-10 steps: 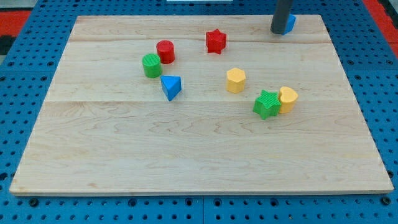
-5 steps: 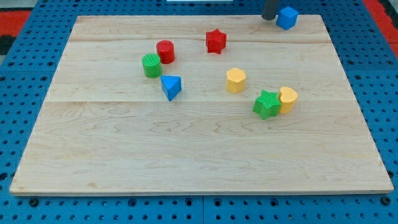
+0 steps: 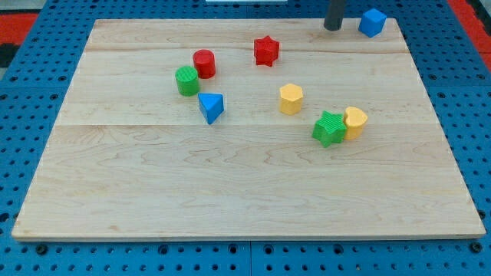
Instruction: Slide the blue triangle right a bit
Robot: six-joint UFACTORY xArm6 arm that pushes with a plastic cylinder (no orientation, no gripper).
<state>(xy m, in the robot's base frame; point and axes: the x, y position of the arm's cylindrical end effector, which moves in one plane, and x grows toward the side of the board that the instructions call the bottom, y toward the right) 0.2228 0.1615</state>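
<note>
The blue triangle (image 3: 211,106) lies on the wooden board (image 3: 245,184), left of centre, just below and right of the green cylinder (image 3: 186,80). My tip (image 3: 332,28) stands at the view's top edge of the board, far up and right of the triangle. A blue cube (image 3: 373,22) sits to the tip's right, apart from it.
A red cylinder (image 3: 204,63) touches the green cylinder's upper right. A red star (image 3: 266,50) lies at top centre. A yellow hexagon block (image 3: 291,99) sits right of the triangle. A green star-like block (image 3: 330,128) touches a yellow block (image 3: 355,122) further right.
The blue cube has slid right along the top edge, out from behind the rod. My tip has moved slightly up and left. The other blocks have not moved.
</note>
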